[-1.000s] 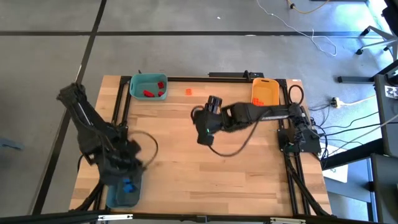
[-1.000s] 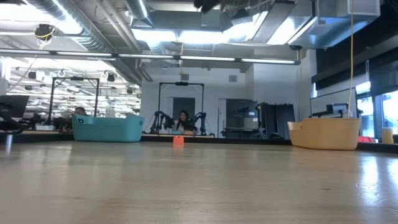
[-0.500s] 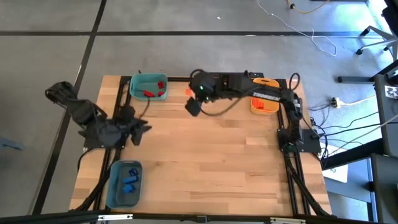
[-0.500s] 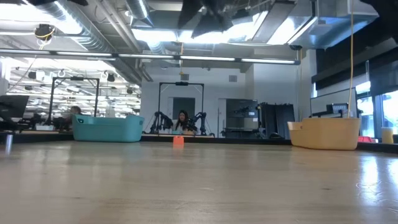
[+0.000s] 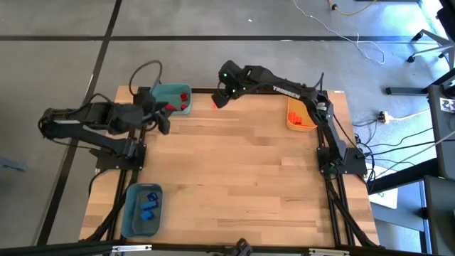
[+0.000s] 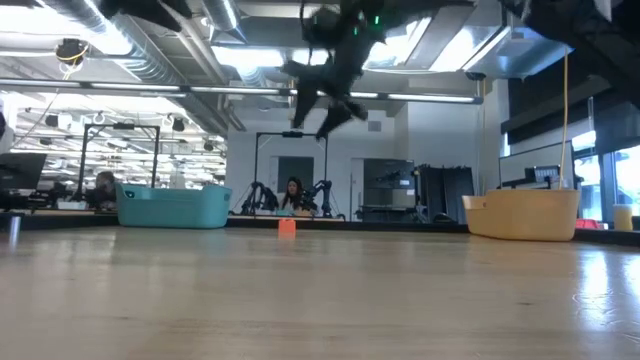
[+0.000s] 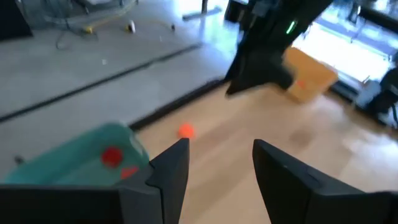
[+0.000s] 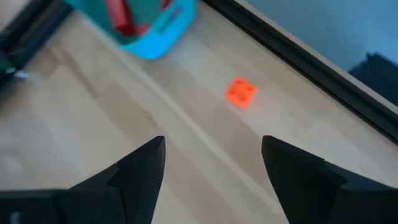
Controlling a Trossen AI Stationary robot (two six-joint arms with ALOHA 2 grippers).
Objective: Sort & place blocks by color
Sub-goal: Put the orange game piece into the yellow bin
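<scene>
Above the far edge of the wooden counter point(image 5: 234, 178), my right tool point(image 5: 219, 99) has swung back over the small orange plastic block point(image 8: 241, 92), fingers apart and empty. My left tool point(image 5: 162, 122), fingers apart, has moved beside the teal plastic bin point(image 5: 158, 93). Only the right wrist view shows the block's studs.

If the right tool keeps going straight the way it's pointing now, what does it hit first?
Most likely the lone orange block on the table, which lies ahead between the open right tool's fingers in its wrist view. Nothing shows in between, though depth is hard to judge.
</scene>
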